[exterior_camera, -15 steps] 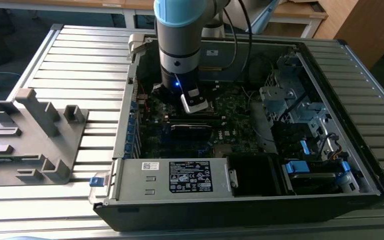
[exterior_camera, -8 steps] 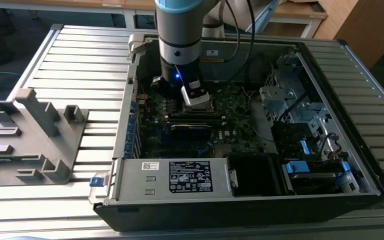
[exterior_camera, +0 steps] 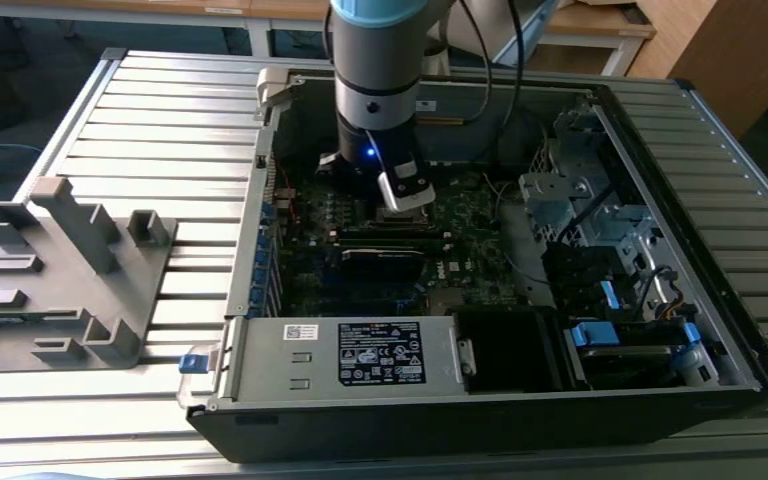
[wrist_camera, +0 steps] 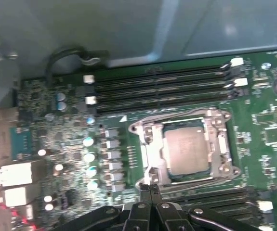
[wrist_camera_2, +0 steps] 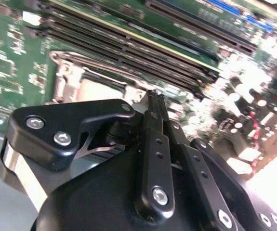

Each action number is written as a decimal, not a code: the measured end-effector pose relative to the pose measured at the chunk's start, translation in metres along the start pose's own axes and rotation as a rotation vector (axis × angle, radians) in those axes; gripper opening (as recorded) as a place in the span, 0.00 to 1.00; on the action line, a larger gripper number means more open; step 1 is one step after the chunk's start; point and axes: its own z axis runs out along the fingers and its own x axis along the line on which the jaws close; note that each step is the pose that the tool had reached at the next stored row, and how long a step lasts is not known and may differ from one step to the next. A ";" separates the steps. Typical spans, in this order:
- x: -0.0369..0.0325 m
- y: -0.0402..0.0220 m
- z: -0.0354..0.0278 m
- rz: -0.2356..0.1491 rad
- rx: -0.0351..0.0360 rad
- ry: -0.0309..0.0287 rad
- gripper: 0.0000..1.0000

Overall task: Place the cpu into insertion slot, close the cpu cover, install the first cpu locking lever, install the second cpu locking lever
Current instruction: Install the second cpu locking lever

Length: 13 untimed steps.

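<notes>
Arm, one, reaching down into an open computer case (exterior_camera: 704, 230) lying on a slatted table (exterior_camera: 157, 110). Gripper (wrist_camera: 150, 188) with fingers (wrist_camera_2: 156, 103) pressed together, holding nothing, tip poised just at the near edge of the socket. Cpu (wrist_camera: 186, 151) seated flat in the socket, grey top showing through the window of the cpu cover (wrist_camera: 148, 149), which lies down around it. Memory slots (wrist_camera: 162, 89) run along the far side. Locking levers: position cannot be made out.
</notes>
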 end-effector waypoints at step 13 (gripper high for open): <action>-0.0251 0.0142 0.0029 0.003 0.0001 -0.0003 0.10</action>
